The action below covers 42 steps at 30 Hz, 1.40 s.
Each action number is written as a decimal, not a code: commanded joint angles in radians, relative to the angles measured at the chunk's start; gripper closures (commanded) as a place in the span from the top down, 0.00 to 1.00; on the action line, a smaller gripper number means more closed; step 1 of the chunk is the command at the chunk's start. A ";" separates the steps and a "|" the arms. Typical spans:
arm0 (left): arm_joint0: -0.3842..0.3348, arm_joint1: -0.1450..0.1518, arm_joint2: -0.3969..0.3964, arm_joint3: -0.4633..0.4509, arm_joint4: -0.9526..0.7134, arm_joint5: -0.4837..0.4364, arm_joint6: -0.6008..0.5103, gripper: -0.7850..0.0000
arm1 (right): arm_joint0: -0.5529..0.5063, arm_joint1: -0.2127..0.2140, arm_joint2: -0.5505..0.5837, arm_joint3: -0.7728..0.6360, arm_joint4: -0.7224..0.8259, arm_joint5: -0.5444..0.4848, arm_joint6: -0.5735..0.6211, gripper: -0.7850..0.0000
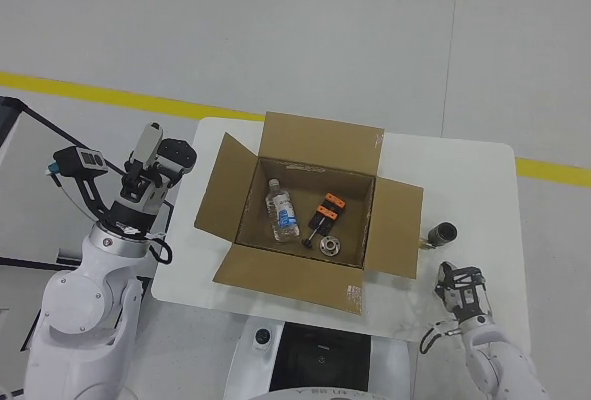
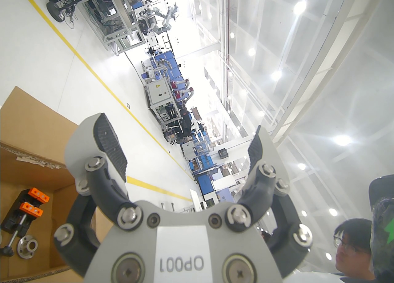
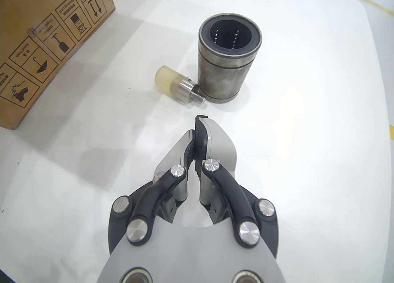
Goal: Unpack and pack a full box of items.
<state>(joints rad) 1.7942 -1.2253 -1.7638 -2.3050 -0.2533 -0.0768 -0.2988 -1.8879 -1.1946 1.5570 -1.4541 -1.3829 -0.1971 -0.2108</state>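
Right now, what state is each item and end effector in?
cardboard box: open, flaps spread
water bottle: lying flat in box
orange vise: lying in box
flange: flat in box
metal cylinder: upright on table, outside box
small fitting: on its side beside cylinder
left end effector: open, empty
right end effector: shut, empty

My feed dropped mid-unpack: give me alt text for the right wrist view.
The right tool, shut on nothing, hangs above the white table just short of an upright steel linear bearing, with a small pale-capped threaded fitting lying beside its base. A corner of the cardboard box stands farther off.
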 commanded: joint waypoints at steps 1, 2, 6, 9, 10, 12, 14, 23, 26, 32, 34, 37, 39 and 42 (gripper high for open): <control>0.000 0.000 0.000 0.000 0.000 0.000 0.000 1.00 | -0.008 0.000 -0.003 -0.012 -0.008 0.010 -0.005 0.00; 0.000 0.000 0.000 0.000 0.000 0.000 0.000 1.00 | -0.012 -0.001 -0.004 -0.018 -0.017 0.019 -0.010 0.00; 0.000 0.000 0.000 0.000 0.000 0.000 0.000 1.00 | -0.027 0.000 -0.013 -0.042 -0.071 0.042 -0.039 0.26; 0.000 0.000 0.000 0.000 0.000 0.000 0.000 1.00 | -0.030 0.003 -0.006 -0.072 -0.111 0.053 -0.040 0.33; 0.000 0.000 0.000 0.000 0.000 0.000 0.000 1.00 | -0.025 0.005 -0.002 -0.080 -0.125 0.048 -0.032 0.32; 0.000 0.000 0.000 0.000 0.000 0.000 0.000 1.00 | -0.016 0.008 0.004 -0.095 -0.156 0.048 -0.025 0.30; 0.000 0.000 0.000 0.000 0.000 0.000 0.000 1.00 | -0.003 0.012 0.010 -0.106 -0.186 0.030 -0.006 0.30; 0.000 0.000 0.000 0.000 0.000 0.000 0.000 1.00 | 0.023 0.033 0.053 -0.181 -0.243 -0.174 0.089 0.11; 0.000 0.000 0.000 0.000 0.000 0.000 0.000 1.00 | -0.011 0.043 0.081 -0.225 -0.256 -0.267 0.102 0.08; 0.000 0.000 0.000 0.000 0.000 0.000 0.000 1.00 | -0.053 0.057 0.114 -0.323 -0.298 -0.369 0.219 0.11; 0.000 0.000 0.000 0.000 0.000 0.000 0.000 1.00 | -0.047 0.060 0.110 -0.346 -0.284 -0.425 0.306 0.12; 0.000 0.000 0.000 0.000 0.000 0.000 0.000 1.00 | -0.017 0.062 0.101 -0.376 -0.240 -0.498 0.432 0.13; 0.000 0.000 0.000 0.000 0.000 0.000 0.000 1.00 | 0.013 0.062 0.083 -0.384 -0.189 -0.533 0.510 0.14; 0.000 0.000 0.000 0.000 0.000 0.000 0.000 1.00 | 0.041 0.061 0.072 -0.422 -0.147 -0.519 0.549 0.32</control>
<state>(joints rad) 1.7942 -1.2253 -1.7638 -2.3050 -0.2533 -0.0768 -0.2988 -1.8494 -1.1336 1.6292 -1.8681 -1.5363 -0.7278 0.3417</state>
